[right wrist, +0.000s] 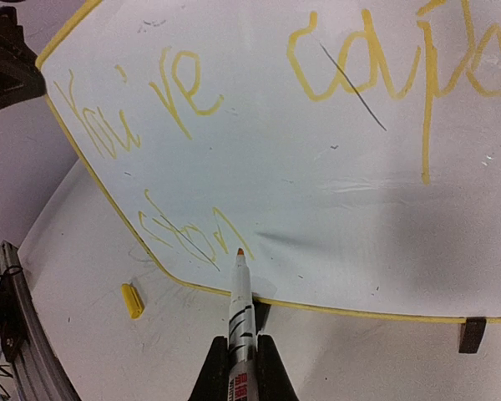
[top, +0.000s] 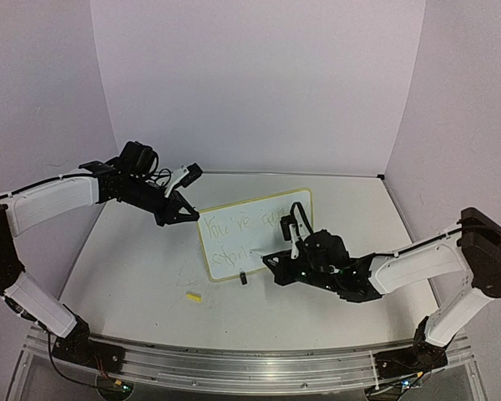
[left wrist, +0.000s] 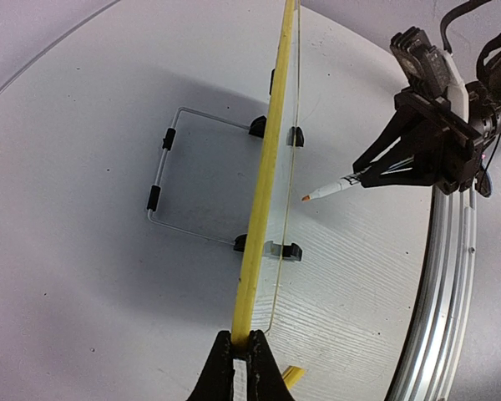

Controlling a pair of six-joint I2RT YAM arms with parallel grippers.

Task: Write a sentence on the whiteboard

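Gripping slim white marker [right wrist: 240, 292] — right gripper [right wrist: 241, 347], glossy round-cornered whiteboard [right wrist: 317, 184], yellow-rimmed.

Right gripper [right wrist: 242, 347] is clamped on a white marker [right wrist: 240, 301], barrel pointing up the frame. Its orange tip sits right at the face of the whiteboard [right wrist: 317, 217], just beside the last yellow stroke of the lower line; contact is hard to call. The sentence [right wrist: 184, 83] reads "You're", then something like "capa", with a short scrawl beneath. A yellow marker cap [right wrist: 132, 300] lies on the table [right wrist: 359, 368], left of the gripper. A black clip foot [right wrist: 472, 333] sits at the board's lower right.
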